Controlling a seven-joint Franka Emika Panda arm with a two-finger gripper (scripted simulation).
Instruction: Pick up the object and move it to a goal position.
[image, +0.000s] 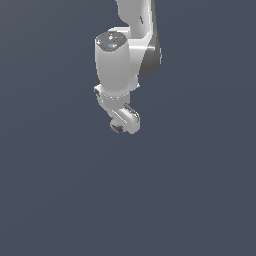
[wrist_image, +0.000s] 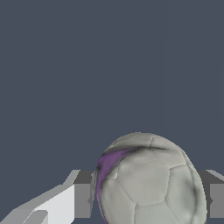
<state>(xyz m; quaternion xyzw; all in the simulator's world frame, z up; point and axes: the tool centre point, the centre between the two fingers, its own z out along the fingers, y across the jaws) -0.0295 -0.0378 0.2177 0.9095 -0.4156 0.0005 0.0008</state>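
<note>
One small rounded grey-beige ball with a purple patch (wrist_image: 151, 181) is held between the fingers (wrist_image: 83, 199) of the white gripper (image: 120, 127), which are closed against its sides. The pick-up is judged done; carrying to the goal remains, and no goal marker is seen.

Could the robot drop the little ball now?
Maybe. The ball is round and smooth, and in the wrist view only two flat fingers press its sides, so it might roll or slip out of the hand. In the exterior view nothing shows underneath to catch it.
</note>
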